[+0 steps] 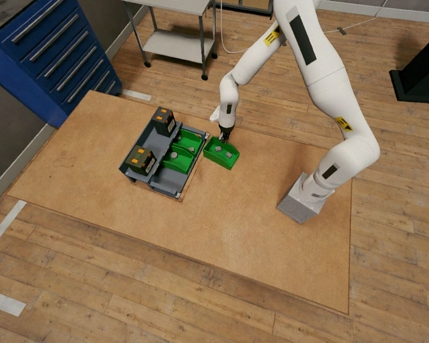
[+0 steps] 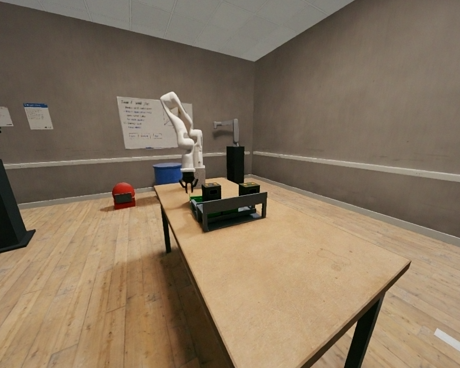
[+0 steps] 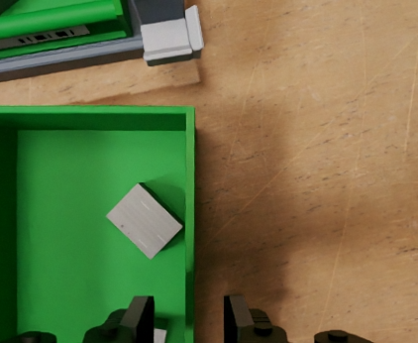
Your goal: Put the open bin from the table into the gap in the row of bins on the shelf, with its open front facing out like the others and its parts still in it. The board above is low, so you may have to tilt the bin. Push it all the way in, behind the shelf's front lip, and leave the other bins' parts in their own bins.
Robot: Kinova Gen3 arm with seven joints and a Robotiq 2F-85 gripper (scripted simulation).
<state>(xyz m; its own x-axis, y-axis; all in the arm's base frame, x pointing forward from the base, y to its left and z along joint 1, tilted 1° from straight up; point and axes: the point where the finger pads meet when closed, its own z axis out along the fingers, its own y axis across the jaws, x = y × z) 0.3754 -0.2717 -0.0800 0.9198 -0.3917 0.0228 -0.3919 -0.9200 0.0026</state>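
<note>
The loose green bin (image 1: 218, 159) (image 3: 70, 223) stands upright on the table in front of the shelf, its low open front facing away from the shelf. It holds two grey parts; one block (image 1: 217, 149) (image 3: 145, 221) shows fully in the wrist view, the other is mostly cut off. My gripper (image 1: 224, 141) (image 2: 189, 191) (image 3: 188, 322) is partly open, pointing down, its fingers on either side of the line of one long side wall, touching nothing that I can see. The grey shelf (image 1: 195, 170) (image 2: 234, 203) (image 3: 80, 56) has its gap (image 1: 167, 180) at the end farthest from my gripper.
Two green bins (image 1: 194, 138) (image 1: 181, 164) with grey parts sit side by side in the shelf. Two dark boxes with orange latches (image 1: 165, 123) (image 1: 142, 162) stand on its upper board (image 1: 156, 141). A shelf corner with a light grey cap (image 3: 165, 42) is close to the loose bin.
</note>
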